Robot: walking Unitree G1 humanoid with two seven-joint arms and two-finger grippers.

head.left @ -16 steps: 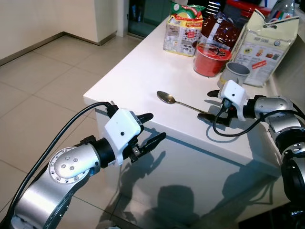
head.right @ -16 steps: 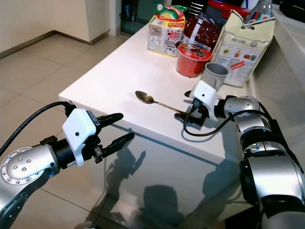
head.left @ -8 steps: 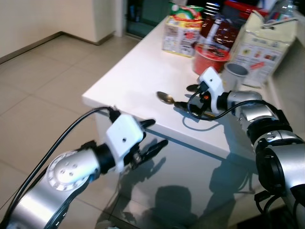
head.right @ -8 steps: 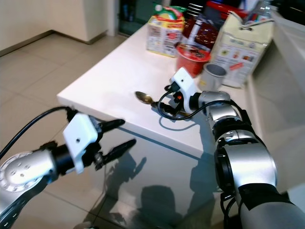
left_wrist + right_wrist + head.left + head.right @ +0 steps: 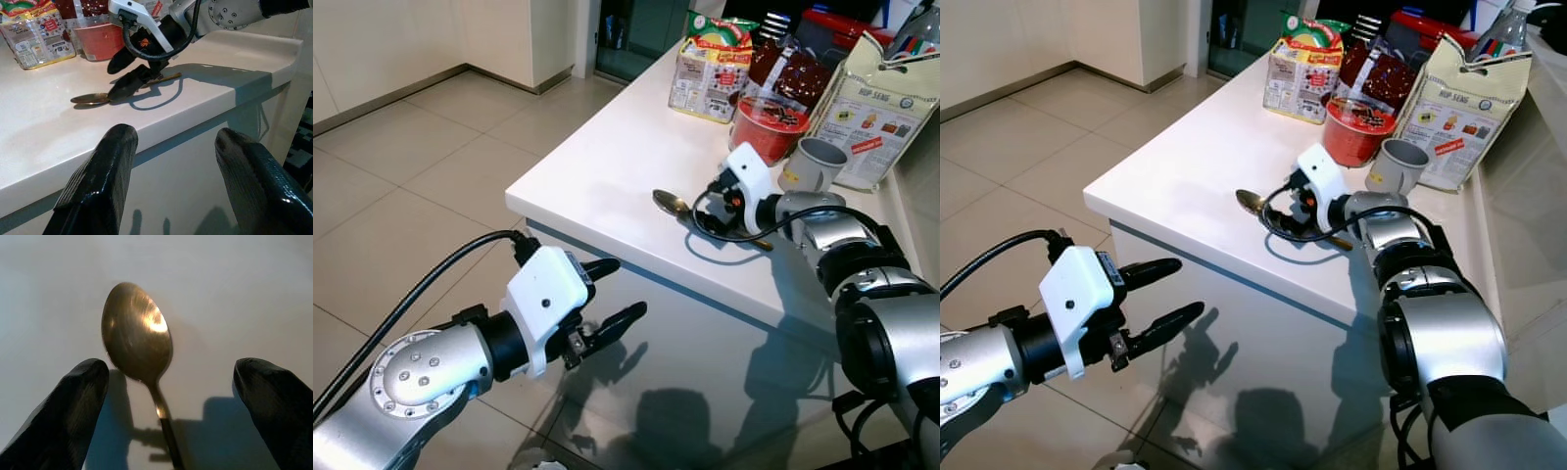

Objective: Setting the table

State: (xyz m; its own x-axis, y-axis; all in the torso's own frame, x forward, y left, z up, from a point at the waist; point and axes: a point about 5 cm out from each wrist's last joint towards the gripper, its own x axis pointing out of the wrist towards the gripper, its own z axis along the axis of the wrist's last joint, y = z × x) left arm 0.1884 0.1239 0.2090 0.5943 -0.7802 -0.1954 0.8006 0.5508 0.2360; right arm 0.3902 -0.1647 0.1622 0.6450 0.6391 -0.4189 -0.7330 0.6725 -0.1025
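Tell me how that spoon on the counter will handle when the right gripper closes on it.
The spoon looks like polished metal, so probably stiff and light but slippery. It lies flat on the white counter, leaving little to get under; it may skate or pivot. The right gripper straddles the thin neck, so the bowl might swing once lifted.

This is a kitchen in a home. A white counter [image 5: 607, 162] stands on a floor of big pale tiles [image 5: 401, 166]. Food sits at the far end of the counter: a colourful snack packet [image 5: 710, 64], a dark red bag [image 5: 793, 73], a red tub [image 5: 766, 127] and a big paper bag with pictures on it [image 5: 881, 108]. A grey cup [image 5: 815, 164] stands by the paper bag. A gold spoon [image 5: 672, 204] lies on the counter. Behind the counter is a dark doorway [image 5: 641, 29].
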